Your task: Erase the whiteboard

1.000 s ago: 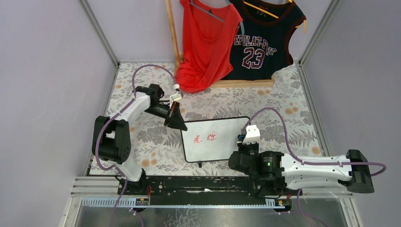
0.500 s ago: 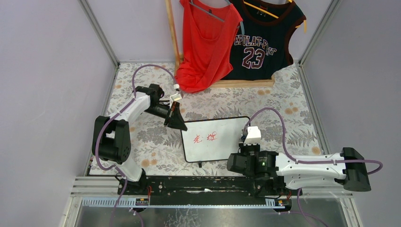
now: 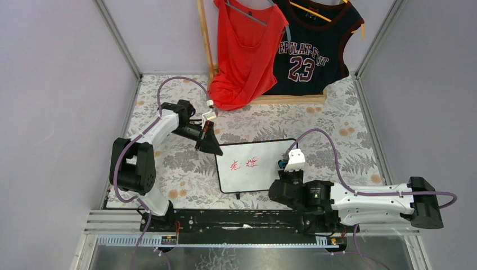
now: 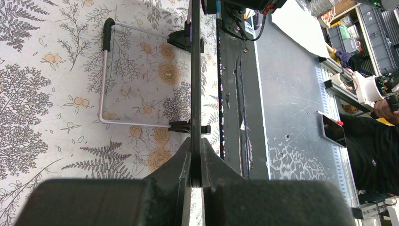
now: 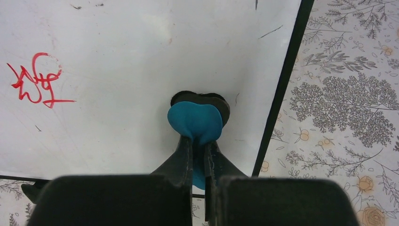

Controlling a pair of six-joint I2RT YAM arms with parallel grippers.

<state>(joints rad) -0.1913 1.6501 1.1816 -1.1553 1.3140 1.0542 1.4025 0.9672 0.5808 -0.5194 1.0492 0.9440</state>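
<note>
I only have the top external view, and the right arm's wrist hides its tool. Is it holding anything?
Observer: Yes. In the right wrist view the right tool is shut on a blue eraser.
Operator: Is it over the writing?
Observer: No. It is over bare white near the whiteboard frame's right side. The red writing lies off to its left, intact.
Operator: And the left tool?
Observer: The left wrist view shows the left tool shut on the whiteboard's thin black edge, with the board seen edge-on.
</note>
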